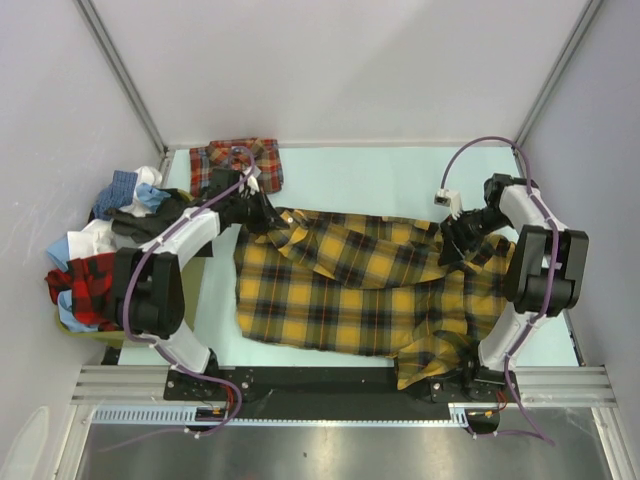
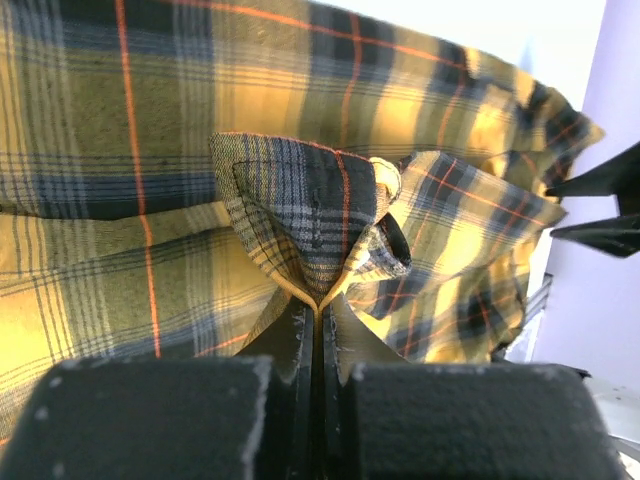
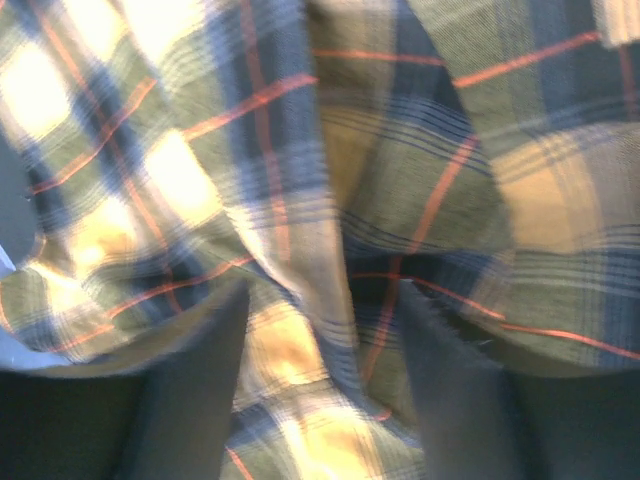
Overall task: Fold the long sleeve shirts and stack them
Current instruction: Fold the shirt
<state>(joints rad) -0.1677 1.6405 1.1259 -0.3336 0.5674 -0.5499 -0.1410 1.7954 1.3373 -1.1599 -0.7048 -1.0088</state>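
Pinching the yellow shirt point(image 1: 340, 290) at its far-left edge, the left gripper point(image 1: 258, 212) is clamped tight on cloth, while the right gripper point(image 1: 458, 240) straddles a fold at the far-right end, jaws apart. The shirt runs left-right between them across the table point(image 1: 350, 175)

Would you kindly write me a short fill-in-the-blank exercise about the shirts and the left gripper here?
1. The spread-out shirt is ___-and-black plaid.
2. The left gripper is ___ on a fold of that shirt.
3. The folded red plaid shirt lies at the far ___ corner of the table.
Missing words: yellow; shut; left.
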